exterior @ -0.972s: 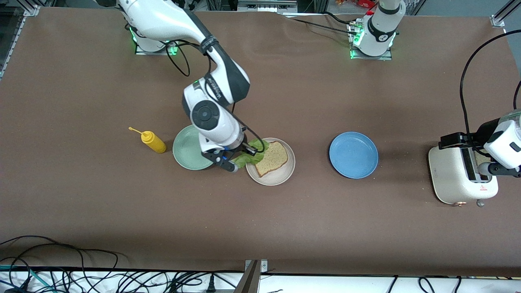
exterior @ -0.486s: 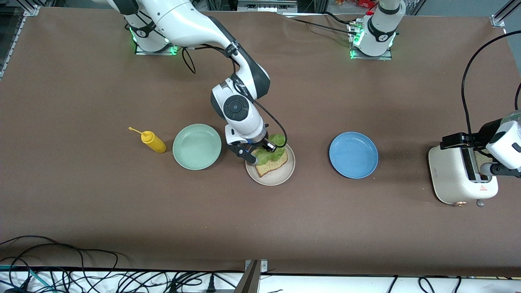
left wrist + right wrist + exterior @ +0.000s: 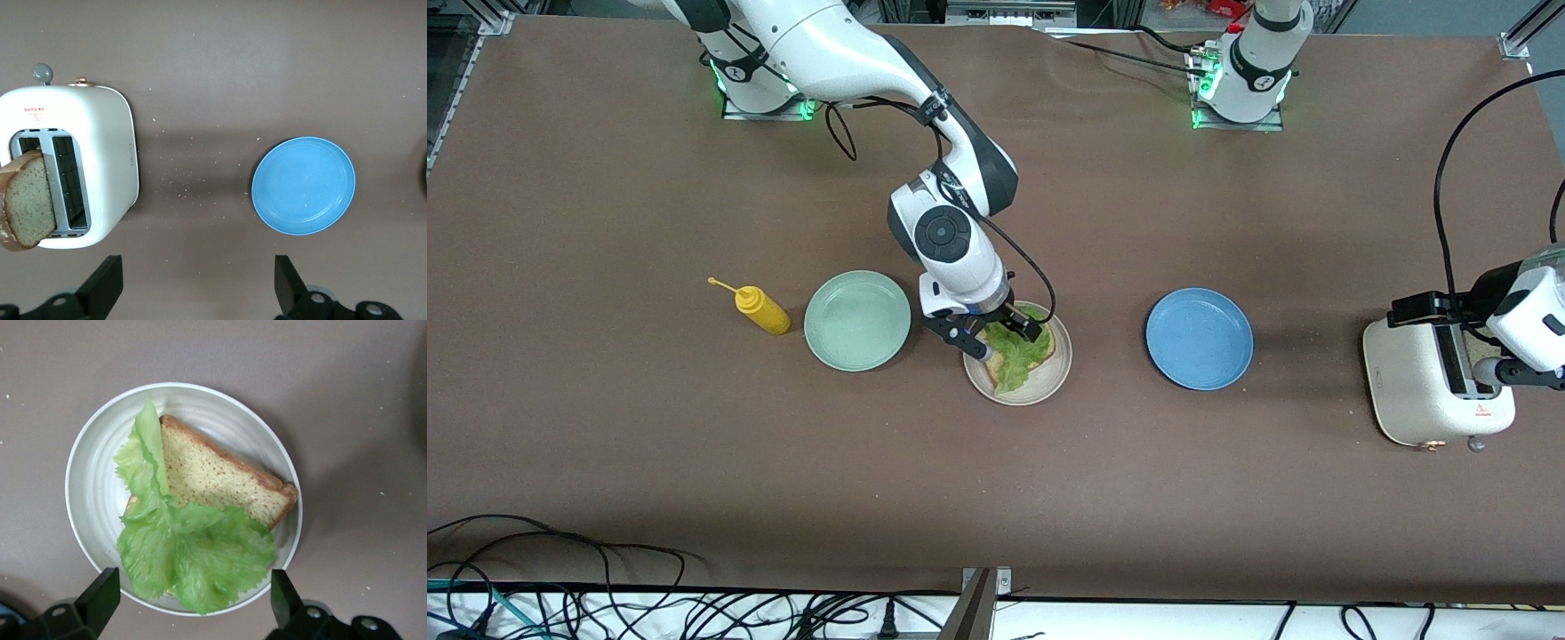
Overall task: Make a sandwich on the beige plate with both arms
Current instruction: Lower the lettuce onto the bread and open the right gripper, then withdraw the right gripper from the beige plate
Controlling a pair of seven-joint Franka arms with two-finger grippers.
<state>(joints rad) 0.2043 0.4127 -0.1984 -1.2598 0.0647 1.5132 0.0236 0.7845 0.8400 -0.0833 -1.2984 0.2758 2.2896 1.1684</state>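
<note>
On the round pale beige plate [image 3: 1049, 378], between the mint-green and blue plates on the brown tabletop, a limp, ruffled green lettuce leaf [image 3: 187, 550] drapes over a speckled brown bread slice [image 3: 223, 480]. The right end effector [image 3: 996, 333] hovers over them, fingers spread wide and empty. The left end effector [image 3: 197, 283], also wide and empty, hangs over the white toaster [image 3: 100, 153], where the second bread slice [image 3: 27, 200] stands; light and crumbly, it is probably best pinched gently across its flat faces near the top crust.

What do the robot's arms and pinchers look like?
Both arms are shiny white with rounded joints, dark grey-black bands and trailing black cables. The right arm has a round dark cap on its wrist. Green lights glow at both bases. The right gripper and left gripper have black fingers.
</note>
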